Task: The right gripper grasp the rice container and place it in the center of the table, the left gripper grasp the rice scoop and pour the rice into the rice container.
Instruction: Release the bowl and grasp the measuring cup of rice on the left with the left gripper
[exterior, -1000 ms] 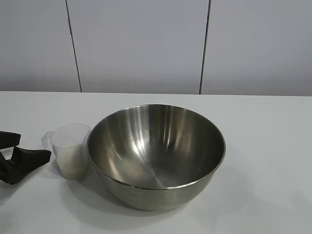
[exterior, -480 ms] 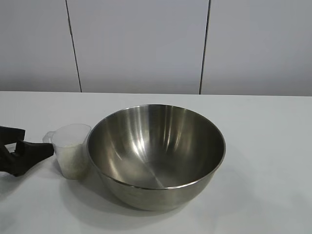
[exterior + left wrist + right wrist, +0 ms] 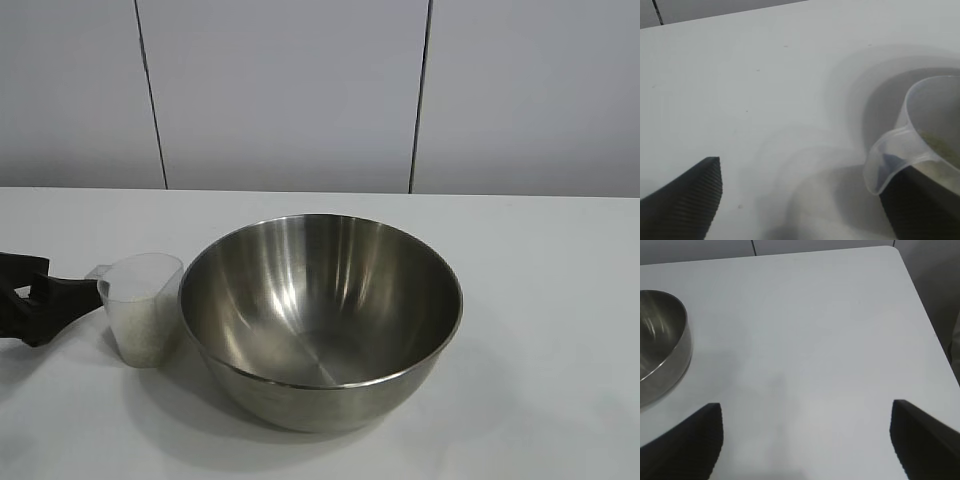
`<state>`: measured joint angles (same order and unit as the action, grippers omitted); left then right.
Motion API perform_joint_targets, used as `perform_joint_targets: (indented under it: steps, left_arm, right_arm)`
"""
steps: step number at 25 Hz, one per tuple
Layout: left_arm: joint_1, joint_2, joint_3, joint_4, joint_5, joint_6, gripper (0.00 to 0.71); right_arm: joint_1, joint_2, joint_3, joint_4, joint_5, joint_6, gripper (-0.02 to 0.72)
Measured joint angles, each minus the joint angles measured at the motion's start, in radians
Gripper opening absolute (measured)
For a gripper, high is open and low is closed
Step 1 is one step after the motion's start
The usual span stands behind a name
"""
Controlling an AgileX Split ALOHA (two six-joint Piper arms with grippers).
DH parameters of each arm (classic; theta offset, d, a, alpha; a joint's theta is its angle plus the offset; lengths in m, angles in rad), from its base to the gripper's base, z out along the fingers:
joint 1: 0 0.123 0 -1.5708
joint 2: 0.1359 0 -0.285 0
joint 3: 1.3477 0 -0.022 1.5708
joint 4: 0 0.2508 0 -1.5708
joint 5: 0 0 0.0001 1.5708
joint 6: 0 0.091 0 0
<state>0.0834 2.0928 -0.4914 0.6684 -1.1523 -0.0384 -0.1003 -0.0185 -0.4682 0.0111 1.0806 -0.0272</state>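
The left gripper (image 3: 60, 290), a black two-fingered claw, open, has advanced to the small clear plastic rice scoop's (image 3: 143, 310) handle; grasp not yet closed.

The rice scoop (image 3: 143, 308) stands just left of the rice container (image 3: 320, 318).

Matte black, wedge-shaped fingers with a fine ribbed weave texture form the left gripper (image 3: 72, 284) and right gripper (image 3: 805, 440).
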Motion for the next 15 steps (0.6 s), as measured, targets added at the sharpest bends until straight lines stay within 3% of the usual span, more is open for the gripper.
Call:
perform_joint_targets:
  steps: [7,15]
  left_arm:
    - [0.0,0.0,0.0,-0.058,0.001,-0.027,0.609]
    - [0.0,0.001,-0.022,-0.008,0.001,-0.034,0.605]
  right_arm:
    - [0.0,0.0,0.0,0.0,0.0,0.0,0.622]
    - [0.0,0.0,0.0,0.0,0.0,0.0,0.622]
